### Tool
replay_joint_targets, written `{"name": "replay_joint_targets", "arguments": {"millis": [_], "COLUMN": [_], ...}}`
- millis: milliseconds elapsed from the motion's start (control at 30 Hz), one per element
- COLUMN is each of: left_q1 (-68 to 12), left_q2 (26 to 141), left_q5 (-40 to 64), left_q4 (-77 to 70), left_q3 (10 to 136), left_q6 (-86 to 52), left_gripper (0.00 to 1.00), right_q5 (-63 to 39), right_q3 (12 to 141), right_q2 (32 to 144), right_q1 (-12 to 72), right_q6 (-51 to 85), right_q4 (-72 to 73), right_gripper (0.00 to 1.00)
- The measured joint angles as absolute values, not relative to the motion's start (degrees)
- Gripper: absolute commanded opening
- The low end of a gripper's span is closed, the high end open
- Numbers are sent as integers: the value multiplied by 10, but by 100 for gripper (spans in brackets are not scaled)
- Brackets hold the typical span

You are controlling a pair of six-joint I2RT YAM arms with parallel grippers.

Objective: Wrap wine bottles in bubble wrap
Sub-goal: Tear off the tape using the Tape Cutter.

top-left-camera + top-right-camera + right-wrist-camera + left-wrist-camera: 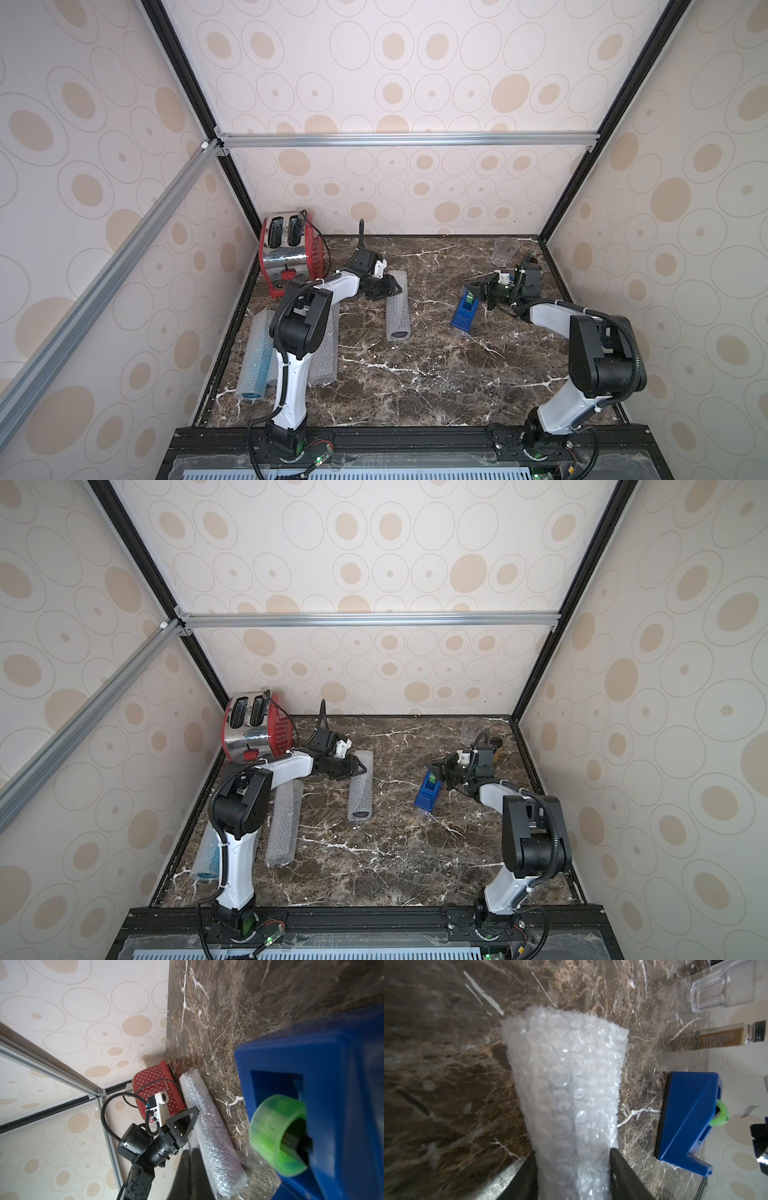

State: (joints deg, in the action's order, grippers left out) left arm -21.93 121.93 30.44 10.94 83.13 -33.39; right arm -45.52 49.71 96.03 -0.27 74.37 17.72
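A bubble wrap roll (pixel 397 309) lies mid-table, and a dark bottle end shows in its near opening (pixel 400 333). My left gripper (pixel 395 289) is part open across the roll's far part. In the left wrist view its black fingers (pixel 618 1165) press both sides of the wrap (pixel 566 1076). To the right, my right gripper (pixel 474 291) is shut, its tips right at the green tape roll (pixel 276 1136) of a blue tape dispenser (pixel 464 312). I cannot tell whether tape is pinched. On the left lie a roll holding a blue bottle (pixel 252 368) and another roll (pixel 325 357).
A red toaster (pixel 286 253) stands in the back left corner. At the back right are a clear plastic cup (pixel 505 251) and an amber jar with a black lid (pixel 726 1038). Walls close in the marble table (pixel 436 374) on three sides.
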Motion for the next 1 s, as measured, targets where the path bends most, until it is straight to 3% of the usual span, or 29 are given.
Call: {"name": "replay_joint_targets", "arguments": {"millis": [467,1000], "left_q1": [-220,-224], "left_q2": [1219,1219], "left_q5": [305,305], "left_q4": [109,109], "left_q3": [831,831], "left_q6": [-334,-334], "left_gripper": [51,51], "right_q5": [-451,-398], "right_q3": [533,356], "right_q2": [957,805], "right_q1": [1,90], "right_q6": [765,725], "right_q4": [182,124], "right_gripper": [0,0]}}
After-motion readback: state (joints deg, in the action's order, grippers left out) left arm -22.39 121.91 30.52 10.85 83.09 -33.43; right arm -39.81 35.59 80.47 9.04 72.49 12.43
